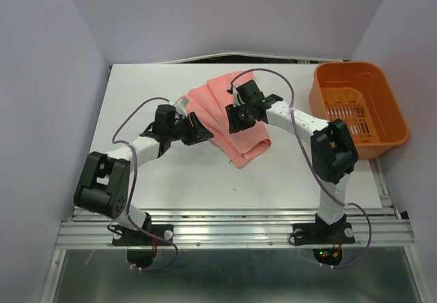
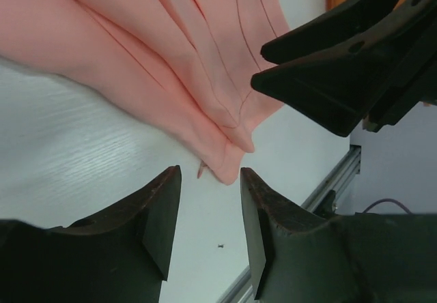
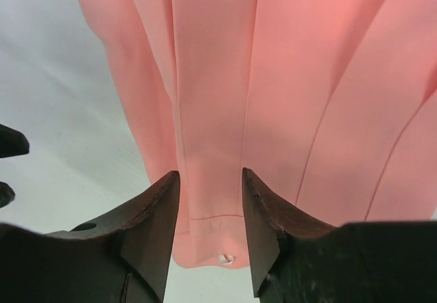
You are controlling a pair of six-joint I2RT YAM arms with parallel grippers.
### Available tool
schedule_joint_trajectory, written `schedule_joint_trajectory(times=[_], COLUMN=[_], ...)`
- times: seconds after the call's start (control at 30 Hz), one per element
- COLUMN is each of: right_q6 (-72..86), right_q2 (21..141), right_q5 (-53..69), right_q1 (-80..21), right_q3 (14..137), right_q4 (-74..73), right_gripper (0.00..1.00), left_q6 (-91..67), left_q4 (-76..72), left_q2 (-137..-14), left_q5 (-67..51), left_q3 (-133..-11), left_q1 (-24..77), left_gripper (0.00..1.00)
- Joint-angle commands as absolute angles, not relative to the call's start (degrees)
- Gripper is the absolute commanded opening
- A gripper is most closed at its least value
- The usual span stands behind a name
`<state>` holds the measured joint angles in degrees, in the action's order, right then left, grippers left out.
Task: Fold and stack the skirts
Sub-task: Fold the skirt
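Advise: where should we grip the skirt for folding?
The narrow stitched end of the skirt, from straight above. It lies on the table with its pleats in loose, overlapping folds there, directly under the open right gripper.

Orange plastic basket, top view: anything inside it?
In the orange plastic basket only its own slotted floor shows, with nothing lying on it. The right arm's black elbow covers the near-left corner, so that corner cannot be checked.
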<state>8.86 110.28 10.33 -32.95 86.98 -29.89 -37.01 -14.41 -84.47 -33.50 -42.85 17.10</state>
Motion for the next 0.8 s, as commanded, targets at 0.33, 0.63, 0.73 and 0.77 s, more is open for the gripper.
schedule_joint_trajectory(times=[0.33,0.63,0.73,0.77], right_q6=[7.5,6.6,6.7,6.7], right_q2=[116.5,118.1,118.7,118.8], right_q5=[9.0,8.5,8.6,9.0], right_q1=[-37.1,-37.7,-37.7,-37.7], right_q3=[94.7,93.6,93.7,94.0], right_q4=[-36.3,-36.4,-36.4,-36.3], right_gripper=[0.51,0.38,0.27,0.25], left_q6=[-47.4,-45.4,-45.4,-45.4], left_q4=[-19.0,-14.1,-14.0,-13.9], left_q2=[-101.2,-104.8,-104.9,-104.9], left_q5=[-35.9,-31.9,-30.7,-30.2], left_q3=[-52.6,-52.3,-51.2,-50.9], left_q1=[20.2,20.3,20.3,20.3], left_gripper=[0.45,0.4,0.33,0.33])
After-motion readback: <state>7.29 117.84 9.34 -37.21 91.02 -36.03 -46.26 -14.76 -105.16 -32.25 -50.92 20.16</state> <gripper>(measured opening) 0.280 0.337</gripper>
